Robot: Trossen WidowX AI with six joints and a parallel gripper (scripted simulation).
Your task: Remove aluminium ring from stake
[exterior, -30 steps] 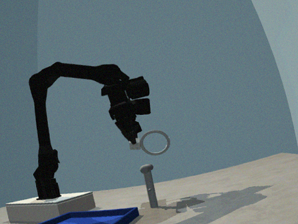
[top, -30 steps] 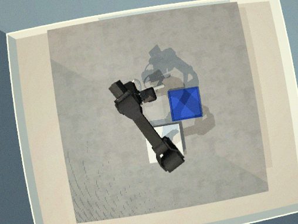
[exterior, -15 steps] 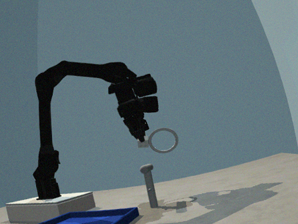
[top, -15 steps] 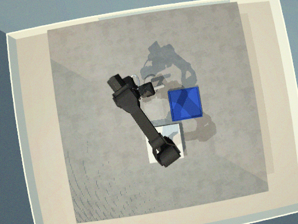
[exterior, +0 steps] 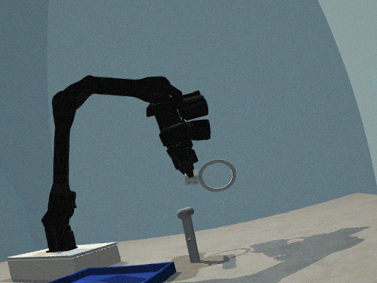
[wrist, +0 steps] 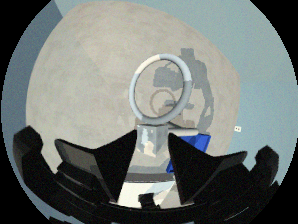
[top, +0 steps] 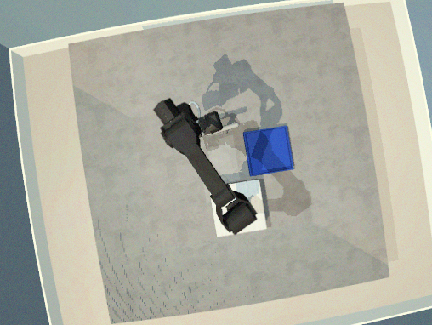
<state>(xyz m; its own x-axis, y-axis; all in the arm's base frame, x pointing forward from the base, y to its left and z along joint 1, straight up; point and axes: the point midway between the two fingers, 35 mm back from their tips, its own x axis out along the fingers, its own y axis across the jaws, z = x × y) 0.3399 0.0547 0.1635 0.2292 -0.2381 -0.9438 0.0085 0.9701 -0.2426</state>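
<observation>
The aluminium ring is off the stake and in the air, with its square tab between the fingers. My gripper is shut on the tab. The ring stands roughly on edge beyond the fingertips, not flat. The steel stake stands upright below, its cross-bar lower than the ring and apart from it. The blue tray holds only shadows. In the top view the arm hides the fingertips.
The arm's white base block stands beside the tray. In the top view the stake stands left of the tray, between it and the gripper. Shadows of the arm and ring lie on the table.
</observation>
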